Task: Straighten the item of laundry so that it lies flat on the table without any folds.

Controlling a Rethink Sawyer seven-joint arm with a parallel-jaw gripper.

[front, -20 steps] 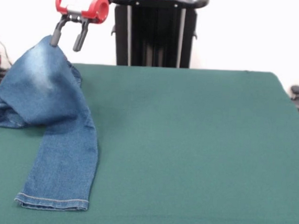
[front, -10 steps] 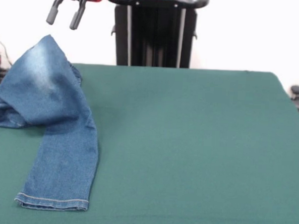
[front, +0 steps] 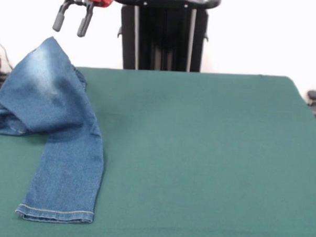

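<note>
The green surface [front: 198,152] carries the jeans [front: 57,135] at its left edge, bunched into a peak, one leg lying flat toward us. We judge the denim soft, fairly heavy and not slippery; the hem corners look best for gripping. The hand [front: 72,23] hangs above, spread and empty.

Blue denim jeans [front: 52,135] bunched in a peak at the left edge of the green bench [front: 209,152], one hemmed leg lying flat toward the camera, gripper [front: 71,24] above the peak, clear of it, black fingers [front: 85,26] apart and empty
</note>
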